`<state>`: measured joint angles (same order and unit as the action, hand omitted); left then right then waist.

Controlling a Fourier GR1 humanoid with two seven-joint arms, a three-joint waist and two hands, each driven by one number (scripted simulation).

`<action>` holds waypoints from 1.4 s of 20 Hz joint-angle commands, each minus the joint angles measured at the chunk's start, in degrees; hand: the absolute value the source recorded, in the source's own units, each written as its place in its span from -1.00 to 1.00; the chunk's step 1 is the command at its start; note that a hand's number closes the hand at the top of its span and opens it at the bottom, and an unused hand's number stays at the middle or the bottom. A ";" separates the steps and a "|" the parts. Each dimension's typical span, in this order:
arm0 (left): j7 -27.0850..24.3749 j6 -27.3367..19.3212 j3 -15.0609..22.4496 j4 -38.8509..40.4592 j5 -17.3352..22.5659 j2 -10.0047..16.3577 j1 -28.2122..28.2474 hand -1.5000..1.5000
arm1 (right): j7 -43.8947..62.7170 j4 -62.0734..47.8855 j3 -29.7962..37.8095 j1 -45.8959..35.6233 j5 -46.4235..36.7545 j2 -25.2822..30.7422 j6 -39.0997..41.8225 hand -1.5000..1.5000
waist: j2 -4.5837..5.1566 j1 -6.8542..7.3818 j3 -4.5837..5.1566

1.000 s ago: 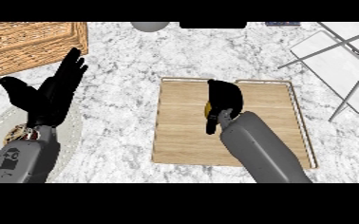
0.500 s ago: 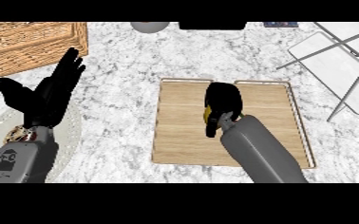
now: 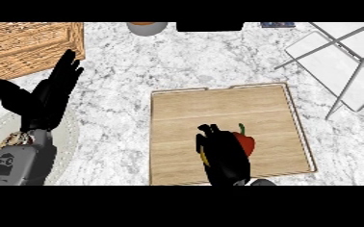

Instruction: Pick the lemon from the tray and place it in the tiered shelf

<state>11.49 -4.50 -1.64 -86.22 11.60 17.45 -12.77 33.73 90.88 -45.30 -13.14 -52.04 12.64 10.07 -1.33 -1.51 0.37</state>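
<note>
Pulled right hand (image 3: pixel 226 159) back to the tray's (image 3: pixel 213 110) near edge | fingers curled over lemon (image 3: pixel 202 157), yellow sliver showing | pepper (image 3: pixel 246 143) now uncovered beside it | shelf (image 3: pixel 334 60) well apart: carry next | left hand (image 3: pixel 50 101) rests open

right hand (image 3: pixel 226 158) curled, left hand (image 3: pixel 44 101) resting, fingers (image 3: pixel 65 72) straight.
</note>
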 commanded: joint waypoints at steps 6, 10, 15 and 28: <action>1.67 0.37 -0.21 -1.90 0.46 -0.33 0.94 0.00 | -3.20 24.83 1.28 13.32 4.79 2.61 -8.94 1.00 | 1.03 0.51 -0.43; -1.07 0.51 -0.97 1.31 -0.74 -0.01 0.99 0.00 | -1.71 41.68 5.17 15.41 5.31 6.22 -9.24 1.00 | 1.05 -0.61 -0.34; -0.13 -1.38 0.46 0.71 -2.02 -2.39 -1.20 0.00 | 5.40 54.93 10.77 18.55 6.43 6.52 -6.74 1.00 | 1.21 0.32 -0.37; -1.11 0.91 0.24 -0.02 -1.73 -2.32 0.44 0.00 | 16.31 52.84 40.64 -1.05 18.43 4.53 8.83 1.00 | 1.09 0.98 -0.33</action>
<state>10.71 -3.71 -1.76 -85.49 10.05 15.70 -13.31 44.81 134.33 -12.46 -11.97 -45.63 17.73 13.59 -0.13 -0.66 0.03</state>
